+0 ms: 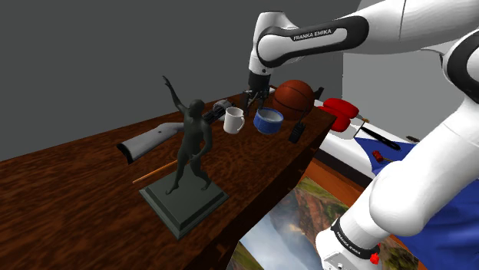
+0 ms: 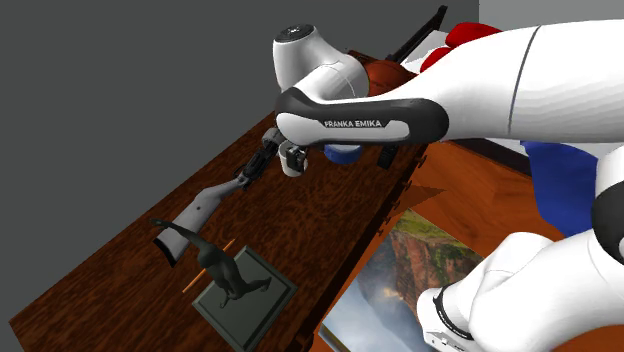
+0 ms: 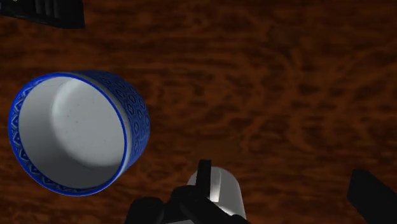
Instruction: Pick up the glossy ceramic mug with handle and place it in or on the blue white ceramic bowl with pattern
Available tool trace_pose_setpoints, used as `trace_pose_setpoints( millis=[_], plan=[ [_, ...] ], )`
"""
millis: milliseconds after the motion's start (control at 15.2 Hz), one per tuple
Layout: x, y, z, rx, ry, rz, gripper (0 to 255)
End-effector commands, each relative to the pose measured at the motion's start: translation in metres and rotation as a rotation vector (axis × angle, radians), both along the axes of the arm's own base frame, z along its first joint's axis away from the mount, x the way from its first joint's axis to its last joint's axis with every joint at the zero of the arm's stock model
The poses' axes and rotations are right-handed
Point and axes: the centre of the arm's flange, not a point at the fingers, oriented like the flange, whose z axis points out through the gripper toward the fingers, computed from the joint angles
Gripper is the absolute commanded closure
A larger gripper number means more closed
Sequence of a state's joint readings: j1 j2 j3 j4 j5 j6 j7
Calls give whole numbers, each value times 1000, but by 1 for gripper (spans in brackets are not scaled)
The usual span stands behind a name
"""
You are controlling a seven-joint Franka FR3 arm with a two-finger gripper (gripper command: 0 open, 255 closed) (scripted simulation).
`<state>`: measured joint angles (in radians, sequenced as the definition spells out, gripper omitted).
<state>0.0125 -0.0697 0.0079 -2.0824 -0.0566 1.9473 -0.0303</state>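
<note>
- Dark wooden table (image 1: 77,192) carries everything; on the shoulder view's left of the bowl (image 1: 268,120), just beside it, the white mug (image 1: 233,120) stands upright, a short carry, we judge.
- Over the gap between bowl and mug hangs the gripper (image 1: 258,98), placed, we think, to drop onto the mug.
- Our wrist view adds what the shoulder view hides: jaws spread wide, clasping nothing, bowl empty.
</note>
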Motion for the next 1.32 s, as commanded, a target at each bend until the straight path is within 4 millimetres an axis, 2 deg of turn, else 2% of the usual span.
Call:
trace_pose_setpoints(
  millis=[0, 528, 594, 1056, 1254],
  plan=[
    [23, 1, -14, -2, -2, 5, 0],
    [114, 6, -64, -12, -11, 23, 0],
    [116, 6, -65, -12, -11, 23, 0],
    [114, 3, -104, -12, -11, 23, 0],
    [114, 3, -104, -12, -11, 23, 0]
  ],
)
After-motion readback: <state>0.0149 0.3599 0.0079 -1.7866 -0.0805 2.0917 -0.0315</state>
